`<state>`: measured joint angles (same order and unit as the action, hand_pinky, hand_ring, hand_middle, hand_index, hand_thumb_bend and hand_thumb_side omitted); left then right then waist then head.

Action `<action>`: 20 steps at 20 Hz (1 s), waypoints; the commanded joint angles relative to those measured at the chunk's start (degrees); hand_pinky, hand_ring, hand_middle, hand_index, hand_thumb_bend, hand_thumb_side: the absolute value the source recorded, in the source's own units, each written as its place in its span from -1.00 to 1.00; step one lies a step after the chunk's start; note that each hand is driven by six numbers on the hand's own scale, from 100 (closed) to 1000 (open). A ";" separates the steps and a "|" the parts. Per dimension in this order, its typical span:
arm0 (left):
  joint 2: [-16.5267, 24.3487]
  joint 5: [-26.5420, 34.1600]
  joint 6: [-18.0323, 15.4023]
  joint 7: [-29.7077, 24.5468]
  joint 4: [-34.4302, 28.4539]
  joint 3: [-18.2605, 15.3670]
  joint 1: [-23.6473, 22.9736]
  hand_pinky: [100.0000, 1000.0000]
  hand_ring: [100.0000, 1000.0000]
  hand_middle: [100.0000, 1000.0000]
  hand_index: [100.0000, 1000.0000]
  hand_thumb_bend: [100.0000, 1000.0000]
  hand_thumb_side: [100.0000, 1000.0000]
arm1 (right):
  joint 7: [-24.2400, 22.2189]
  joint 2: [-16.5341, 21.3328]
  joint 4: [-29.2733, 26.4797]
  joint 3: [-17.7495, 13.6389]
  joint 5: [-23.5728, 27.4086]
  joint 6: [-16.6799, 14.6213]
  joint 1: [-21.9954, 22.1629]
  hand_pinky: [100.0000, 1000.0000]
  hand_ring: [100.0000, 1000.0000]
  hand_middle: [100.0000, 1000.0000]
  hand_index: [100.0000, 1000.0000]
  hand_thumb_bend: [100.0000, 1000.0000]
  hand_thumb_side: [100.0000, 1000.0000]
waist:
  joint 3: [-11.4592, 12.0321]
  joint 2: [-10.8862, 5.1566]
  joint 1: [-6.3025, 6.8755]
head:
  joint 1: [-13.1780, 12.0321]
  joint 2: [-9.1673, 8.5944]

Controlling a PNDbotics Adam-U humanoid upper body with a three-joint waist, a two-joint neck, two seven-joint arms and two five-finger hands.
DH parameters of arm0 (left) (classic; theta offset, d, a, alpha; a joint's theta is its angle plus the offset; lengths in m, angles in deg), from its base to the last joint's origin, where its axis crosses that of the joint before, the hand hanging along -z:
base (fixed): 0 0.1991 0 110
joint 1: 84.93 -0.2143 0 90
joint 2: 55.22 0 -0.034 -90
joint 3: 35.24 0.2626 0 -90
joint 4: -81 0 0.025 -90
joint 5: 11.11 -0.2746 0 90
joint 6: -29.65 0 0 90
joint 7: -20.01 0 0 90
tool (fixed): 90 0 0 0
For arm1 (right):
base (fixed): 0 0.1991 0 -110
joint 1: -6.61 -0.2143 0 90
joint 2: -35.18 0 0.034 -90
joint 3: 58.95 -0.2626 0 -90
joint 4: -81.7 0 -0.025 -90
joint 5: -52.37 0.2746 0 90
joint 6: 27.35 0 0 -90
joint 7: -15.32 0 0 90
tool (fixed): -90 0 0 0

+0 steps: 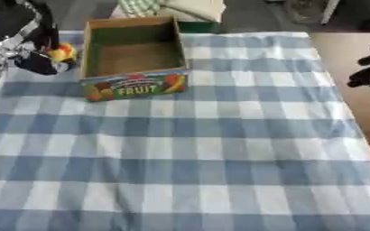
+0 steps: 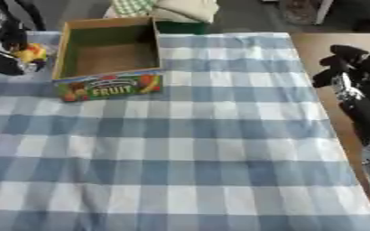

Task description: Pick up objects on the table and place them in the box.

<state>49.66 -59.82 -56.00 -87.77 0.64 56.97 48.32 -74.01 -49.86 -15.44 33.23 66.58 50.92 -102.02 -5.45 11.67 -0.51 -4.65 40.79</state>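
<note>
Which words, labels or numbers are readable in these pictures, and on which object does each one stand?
"FRUIT": in large yellow letters on the front wall of the cardboard box, among pictures of fruit.
A curved line of smaller writing stands above "FRUIT" on the same wall; it is too blurred to read.
No other text, number or sign can be read, neither on the checked tablecloth nor anywhere else.
</note>
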 commanded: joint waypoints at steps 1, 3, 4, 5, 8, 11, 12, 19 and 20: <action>-0.79 -1.81 0.40 0.90 2.50 0.34 4.42 0.00 -0.38 -0.54 -0.38 -0.20 -1.00 | -0.46 0.76 -0.63 0.06 0.21 -0.03 -0.84 0.04 0.04 0.15 0.53 -1.00 -0.30 | -0.52 -0.98 0.22 | -0.66 -0.23; -2.70 -3.48 0.85 1.20 5.35 0.77 7.33 0.01 -0.37 -0.53 -0.37 -0.20 -1.00 | -0.66 0.73 -0.61 0.24 0.22 0.01 -1.02 0.04 0.04 0.15 0.53 -1.00 -0.30 | -1.05 -0.83 0.35 | -0.99 -0.38; -3.65 -4.36 1.11 1.29 6.83 0.97 8.81 0.01 -0.37 -0.52 -0.37 -0.20 -1.00 | -0.73 0.72 -0.60 0.30 0.22 0.02 -1.11 0.04 0.04 0.15 0.53 -1.00 -0.30 | -1.28 -0.73 0.40 | -1.12 -0.48; -4.64 -5.24 1.40 1.32 8.26 1.16 10.18 0.01 -0.36 -0.51 -0.36 -0.18 -1.00 | -0.80 0.71 -0.61 0.35 0.22 0.03 -1.22 0.04 0.04 0.15 0.53 -1.00 -0.30 | -1.57 -0.60 0.45 | -1.26 -0.59; -7.10 -7.96 1.93 2.26 12.76 1.48 12.94 0.02 -0.34 -0.49 -0.34 -0.17 -1.00 | -0.96 0.67 -0.61 0.48 0.24 0.05 -1.44 0.04 0.04 0.15 0.53 -1.00 -0.30 | -2.43 -0.34 0.53 | -1.70 -0.82; -9.15 -10.37 2.80 4.73 17.36 0.90 14.46 0.03 -0.29 -0.40 -0.27 -0.18 -0.99 | -1.04 0.57 -0.58 0.56 0.27 0.08 -1.48 0.04 0.04 0.15 0.53 -1.00 -0.30 | -3.06 -0.23 0.59 | -2.16 -0.87; -9.72 -11.28 3.11 5.69 18.97 0.68 14.81 0.04 -0.26 -0.37 -0.24 -0.19 -0.99 | -1.09 0.51 -0.55 0.61 0.28 0.09 -1.47 0.04 0.04 0.15 0.53 -1.00 -0.30 | -3.24 -0.23 0.62 | -2.26 -0.87; -11.87 -15.02 1.18 15.92 30.23 0.04 14.85 0.11 -0.06 -0.06 0.10 -0.13 -0.73 | -1.20 0.17 -0.32 0.63 0.29 0.15 -1.25 0.04 0.04 0.15 0.53 -1.00 -0.29 | -3.39 -0.31 0.81 | -2.33 -0.80; -11.94 -14.92 0.84 16.51 31.27 0.12 14.57 0.11 -0.04 -0.04 0.12 -0.10 -0.70 | -1.19 0.14 -0.28 0.61 0.28 0.15 -1.22 0.04 0.04 0.15 0.53 -1.00 -0.29 | -3.35 -0.33 0.81 | -2.29 -0.81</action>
<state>37.07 -74.33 -54.76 -72.90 31.08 57.45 61.95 -75.11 -50.40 -15.29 34.23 66.61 51.15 -102.56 -8.81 12.36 0.33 -6.93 40.27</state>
